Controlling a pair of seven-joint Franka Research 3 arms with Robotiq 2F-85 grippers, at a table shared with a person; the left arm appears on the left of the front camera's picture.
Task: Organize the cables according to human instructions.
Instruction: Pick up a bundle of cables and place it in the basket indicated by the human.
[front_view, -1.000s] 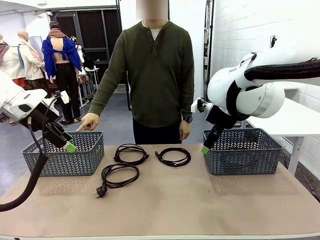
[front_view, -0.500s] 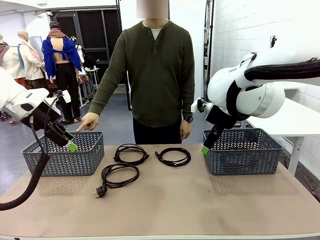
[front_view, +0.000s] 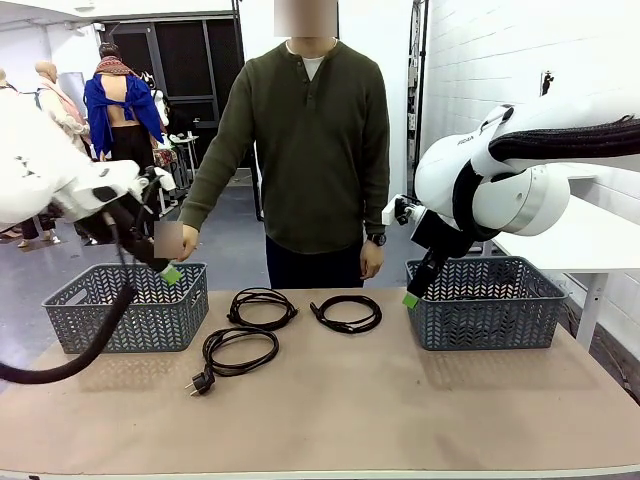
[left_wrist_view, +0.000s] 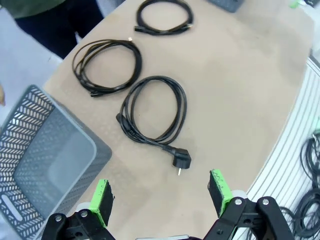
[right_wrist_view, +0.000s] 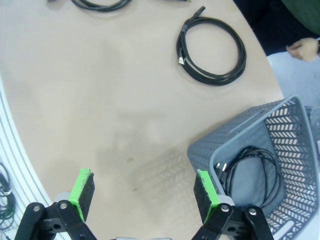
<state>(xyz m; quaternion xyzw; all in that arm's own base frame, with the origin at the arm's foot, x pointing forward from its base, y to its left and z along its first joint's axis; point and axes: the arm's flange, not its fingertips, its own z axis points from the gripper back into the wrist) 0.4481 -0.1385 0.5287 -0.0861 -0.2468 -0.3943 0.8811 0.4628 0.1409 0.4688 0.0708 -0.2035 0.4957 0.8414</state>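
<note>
Table: brown surface, 2 grey baskets at opposite ends, cables between them.

Person: stands at the far edge, one hand extended toward the left basket, partly hidden behind the left arm's wrist.

Right basket: holds the 4th cable, loosely coiled on its floor.

Cables on the table: 3, each a separate coil, the near and middle ones touching.
- Near cable: closest to the robot, its plug trailing toward the table's near edge.
- Middle cable: just beyond it, toward the person.
- Right-hand cable: lies between the middle cable and the right basket.

Left gripper: jaws spread wide, nothing between the pads, raised above the left basket's right end.

Right gripper: jaws likewise wide apart and empty, raised over the right basket's near left corner.
</note>
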